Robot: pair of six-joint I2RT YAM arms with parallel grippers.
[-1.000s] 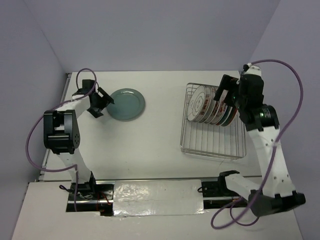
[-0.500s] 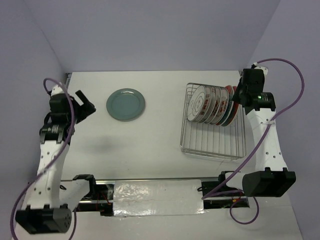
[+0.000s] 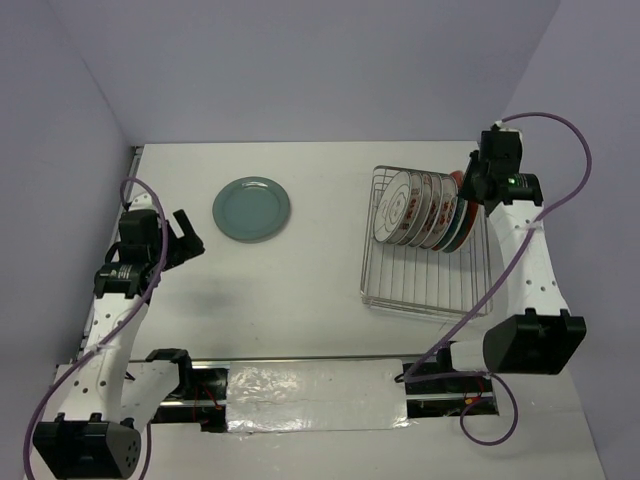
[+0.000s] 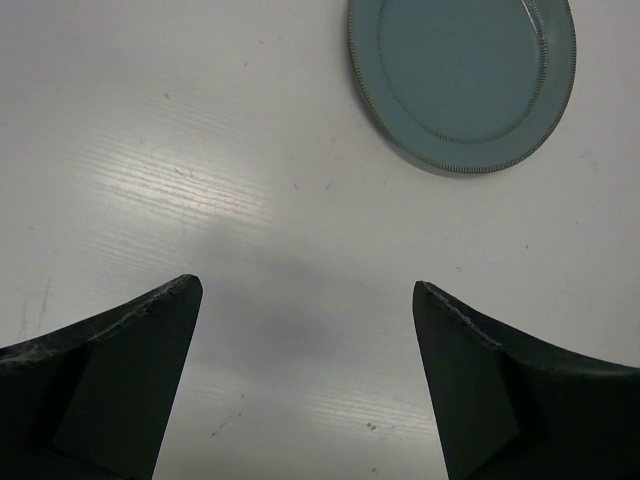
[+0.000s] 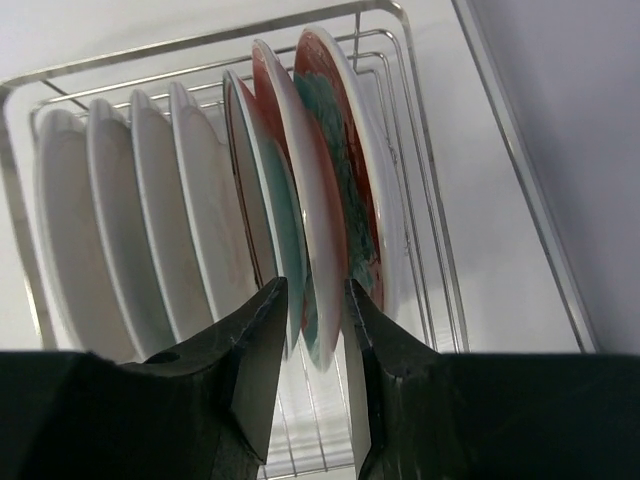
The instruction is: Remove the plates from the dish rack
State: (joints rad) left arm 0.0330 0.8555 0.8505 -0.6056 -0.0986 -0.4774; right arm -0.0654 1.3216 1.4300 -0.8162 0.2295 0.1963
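The dish rack (image 3: 425,290) stands at the right with several plates (image 3: 415,208) upright in it: white patterned ones on the left, red and teal ones on the right. My right gripper (image 3: 468,186) is at the row's right end. In the right wrist view its jaws (image 5: 315,300) are still part open around the plate edges. One plain teal plate (image 3: 251,208) lies flat on the table at the left. My left gripper (image 3: 190,243) hangs open over bare table, short of the teal plate (image 4: 462,80).
The rack's wire rim (image 5: 200,40) runs behind the plates. A purple wall (image 5: 580,120) stands close on the rack's right side. White table (image 3: 310,270) lies between the teal plate and the rack.
My left arm has drawn back from the teal plate toward the left edge. My right gripper has come onto the plates at the row's right end and partly closed there.
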